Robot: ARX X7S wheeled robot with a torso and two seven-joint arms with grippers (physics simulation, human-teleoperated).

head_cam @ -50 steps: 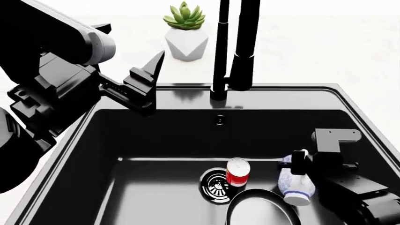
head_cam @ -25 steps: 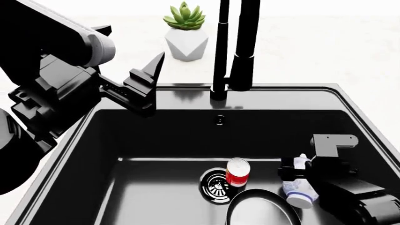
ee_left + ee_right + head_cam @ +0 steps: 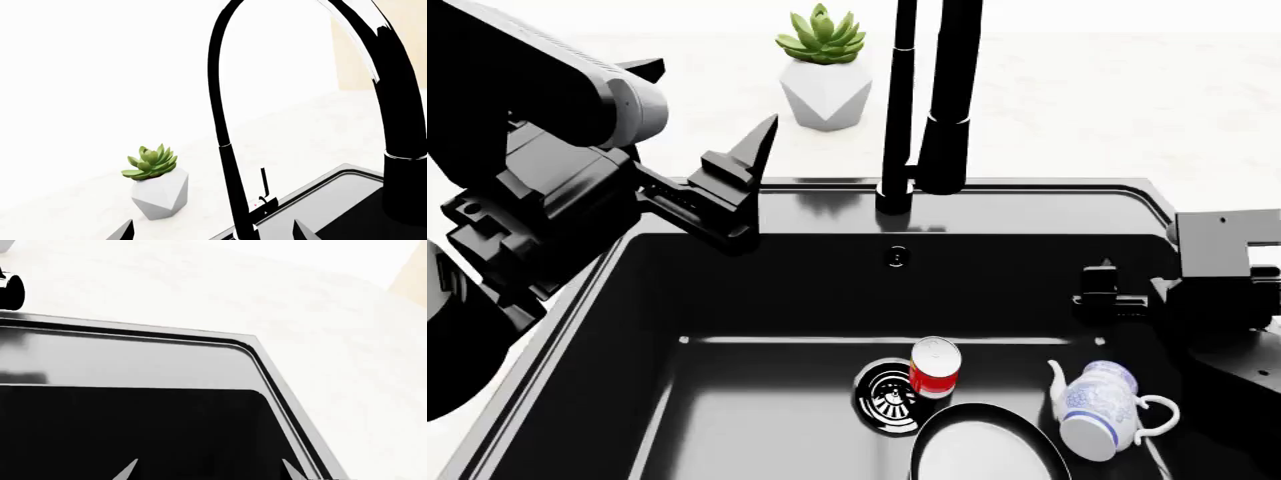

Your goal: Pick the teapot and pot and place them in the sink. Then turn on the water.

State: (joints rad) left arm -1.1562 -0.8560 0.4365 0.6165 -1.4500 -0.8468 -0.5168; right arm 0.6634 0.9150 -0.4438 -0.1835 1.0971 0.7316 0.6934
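The teapot (image 3: 1105, 410), white with blue flowers, lies tilted on the floor of the black sink (image 3: 1034, 192) at the right. It touches nothing but the floor. Beside it the pot (image 3: 988, 448) rests at the sink's near edge, pale inside up and partly cut off. My right gripper (image 3: 1108, 290) (image 3: 210, 470) hangs open above the teapot, holding nothing. My left gripper (image 3: 745, 180) (image 3: 213, 232) is open over the sink's back left corner, facing the faucet (image 3: 928, 100) (image 3: 223, 150). No water is in view.
A red-and-white can (image 3: 934, 367) stands by the round drain (image 3: 885, 393). A white faceted planter with a succulent (image 3: 823, 85) (image 3: 158, 192) sits on the counter behind the sink, left of the faucet. The faucet lever (image 3: 265, 192) stands at its base.
My right gripper opened, let go of the teapot and rose up to the right. The teapot now lies on the sink floor. The left arm barely moved.
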